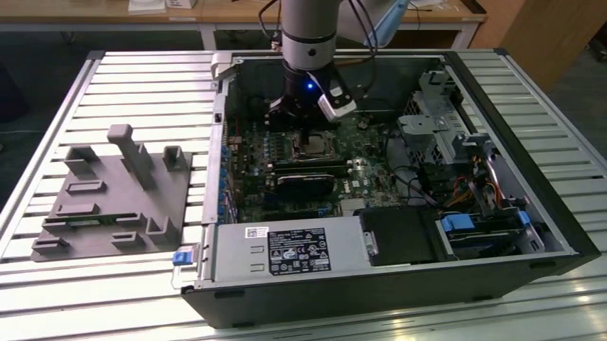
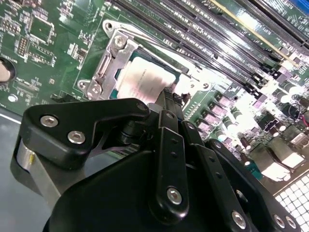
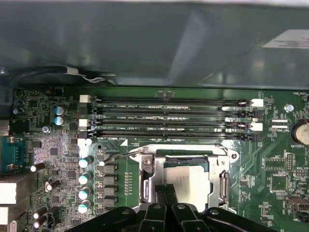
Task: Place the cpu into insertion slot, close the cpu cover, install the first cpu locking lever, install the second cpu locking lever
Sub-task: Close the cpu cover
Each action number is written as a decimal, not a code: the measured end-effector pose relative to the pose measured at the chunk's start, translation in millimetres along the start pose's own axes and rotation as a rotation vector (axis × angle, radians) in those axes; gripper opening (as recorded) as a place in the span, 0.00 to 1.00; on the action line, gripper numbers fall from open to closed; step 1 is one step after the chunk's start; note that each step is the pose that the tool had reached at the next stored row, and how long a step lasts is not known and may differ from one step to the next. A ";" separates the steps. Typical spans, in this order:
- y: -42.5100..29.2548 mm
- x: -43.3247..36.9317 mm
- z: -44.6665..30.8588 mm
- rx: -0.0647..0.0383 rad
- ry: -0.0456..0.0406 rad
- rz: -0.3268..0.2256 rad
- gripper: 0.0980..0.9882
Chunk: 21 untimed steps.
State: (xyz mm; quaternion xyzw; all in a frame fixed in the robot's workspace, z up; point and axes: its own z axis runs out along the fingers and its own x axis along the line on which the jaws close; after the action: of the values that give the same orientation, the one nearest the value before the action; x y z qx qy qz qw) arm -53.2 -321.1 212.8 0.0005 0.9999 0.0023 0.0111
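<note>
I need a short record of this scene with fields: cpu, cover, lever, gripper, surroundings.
cpu: in the slot, pale face up
cover: looks down around the cpu
lever: wire bar beside the cover; latched or not, cannot tell
gripper: low over the slot, at the cover's edge
surroundings: open case on slatted table; grey fixture at the exterior view's left

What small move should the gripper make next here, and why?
Likely a short press down on the cover. The cpu already lies inside its window, and the gripper, jaws together, is at the cover's edge; whether the lever is latched is unclear.
</note>
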 end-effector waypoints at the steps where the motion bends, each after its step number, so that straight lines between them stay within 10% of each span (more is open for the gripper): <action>1: 0.0 0.6 0.3 -0.004 0.0001 -0.006 0.01; 5: 0.0 2.6 1.6 -0.017 -0.0001 -0.022 0.01; 21: -1.3 11.7 7.2 -0.016 -0.0005 0.018 0.01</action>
State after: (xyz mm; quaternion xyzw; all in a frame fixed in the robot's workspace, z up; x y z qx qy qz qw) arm -64.8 -322.3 205.3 0.0093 0.9998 0.0107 0.0114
